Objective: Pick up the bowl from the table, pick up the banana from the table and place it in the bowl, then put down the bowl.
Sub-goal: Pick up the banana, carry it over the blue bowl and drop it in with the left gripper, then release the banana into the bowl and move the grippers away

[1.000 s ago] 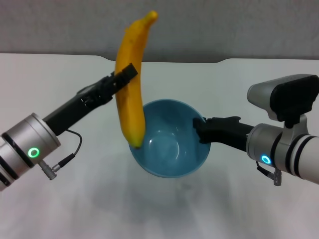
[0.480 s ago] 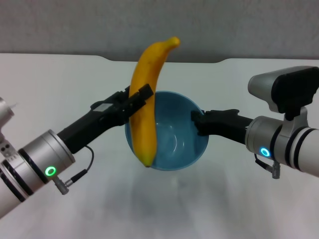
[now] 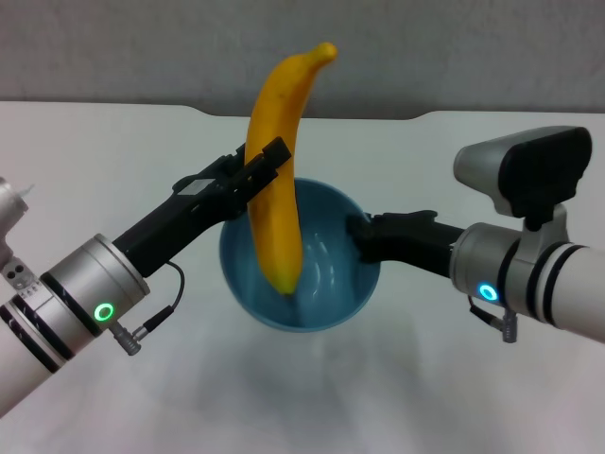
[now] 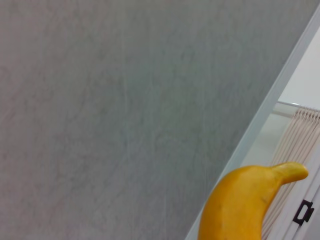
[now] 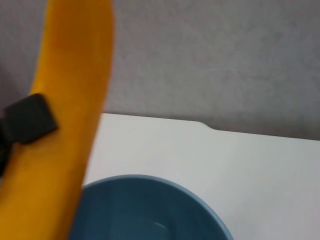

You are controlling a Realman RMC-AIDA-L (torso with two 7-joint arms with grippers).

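Note:
My left gripper (image 3: 265, 170) is shut on the yellow banana (image 3: 280, 170) and holds it nearly upright, stem tip up. The banana's lower end hangs inside the light-blue bowl (image 3: 326, 293). My right gripper (image 3: 361, 238) is shut on the bowl's right rim and holds the bowl above the white table (image 3: 473, 151). The left wrist view shows the banana's upper end (image 4: 245, 200). The right wrist view shows the banana (image 5: 65, 130), a left finger (image 5: 27, 120) on it, and the bowl's rim (image 5: 165, 187) below.
A grey wall (image 3: 142, 47) stands behind the table. The table's far edge has a shallow notch (image 3: 312, 115). White tabletop lies on all sides of the bowl.
The banana has moved a little right and down, from over the bowl's left rim to nearer its middle. The bowl has shifted a little left and higher with my right arm.

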